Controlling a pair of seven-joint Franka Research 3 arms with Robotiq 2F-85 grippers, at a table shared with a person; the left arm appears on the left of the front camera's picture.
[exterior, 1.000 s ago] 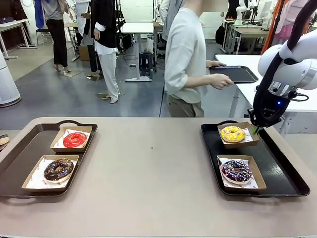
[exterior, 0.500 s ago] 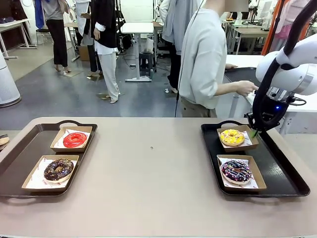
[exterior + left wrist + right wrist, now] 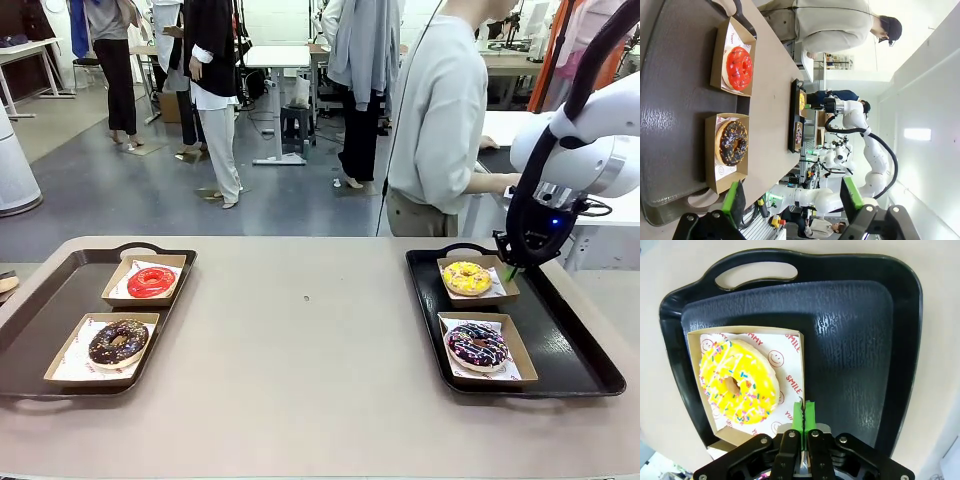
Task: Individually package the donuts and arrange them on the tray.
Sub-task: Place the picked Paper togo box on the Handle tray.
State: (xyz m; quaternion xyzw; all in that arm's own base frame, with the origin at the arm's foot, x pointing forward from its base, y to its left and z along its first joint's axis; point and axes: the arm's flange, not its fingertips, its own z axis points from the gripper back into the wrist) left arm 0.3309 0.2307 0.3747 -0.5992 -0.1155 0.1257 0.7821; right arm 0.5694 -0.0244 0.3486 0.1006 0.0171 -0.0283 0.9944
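Observation:
Four donuts lie in open cardboard boxes on two black trays. The red donut [image 3: 151, 281] [image 3: 739, 68] and the chocolate donut [image 3: 118, 342] [image 3: 731, 142] share the left tray [image 3: 60, 300]. On the right tray [image 3: 560, 340] lie the yellow donut [image 3: 467, 277] [image 3: 737, 382] and the purple donut [image 3: 477, 344]. My right gripper [image 3: 512, 270] [image 3: 803, 415] is shut, its green pads pinching the side wall of the yellow donut's box [image 3: 801, 365]. My left gripper [image 3: 792, 200] hangs open above the left tray's edge, with nothing between its fingers.
A person [image 3: 440, 120] stands just beyond the table's far edge on the right, turned toward a white side table [image 3: 610, 210]. The tabletop [image 3: 310, 340] between the two trays is bare. The right tray's handle [image 3: 755, 272] lies beyond the yellow donut's box.
The right gripper has shifted slightly with the yellow donut's box, which slid a little toward the tray's left side. The person has walked to the right behind the table.

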